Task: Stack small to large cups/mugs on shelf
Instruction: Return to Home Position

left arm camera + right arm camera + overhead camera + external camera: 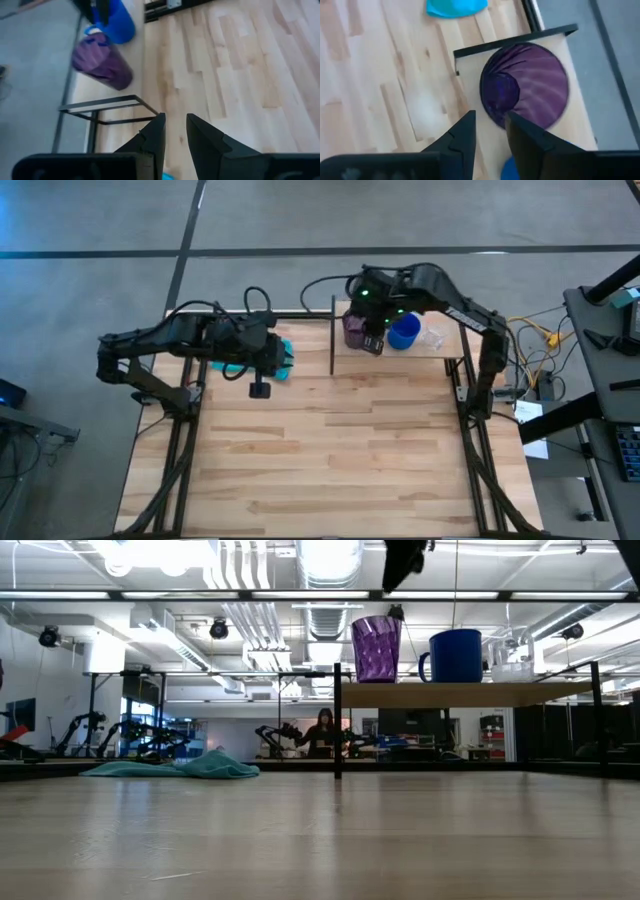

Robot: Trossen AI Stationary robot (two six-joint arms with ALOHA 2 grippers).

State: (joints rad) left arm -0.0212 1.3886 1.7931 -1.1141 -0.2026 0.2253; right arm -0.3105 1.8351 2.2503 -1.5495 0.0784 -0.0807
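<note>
The purple tumbler (530, 90) stands upright on the shelf (470, 693) beside the blue mug (457, 655), just below the right gripper (490, 114), its fingers slightly apart and empty; lifting straight up looks safest; the left gripper (175, 116), narrowly parted, waits aside.

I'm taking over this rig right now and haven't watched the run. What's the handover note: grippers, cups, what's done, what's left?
Left gripper: slightly open, empty, near the teal cloth.
Right gripper: slightly open, empty, above the purple tumbler.
On the shelf, upright in a row: purple tumbler, blue mug, clear cup.
Done: all three placed in size order, side by side, not nested.
Left: bring the right arm home.
</note>
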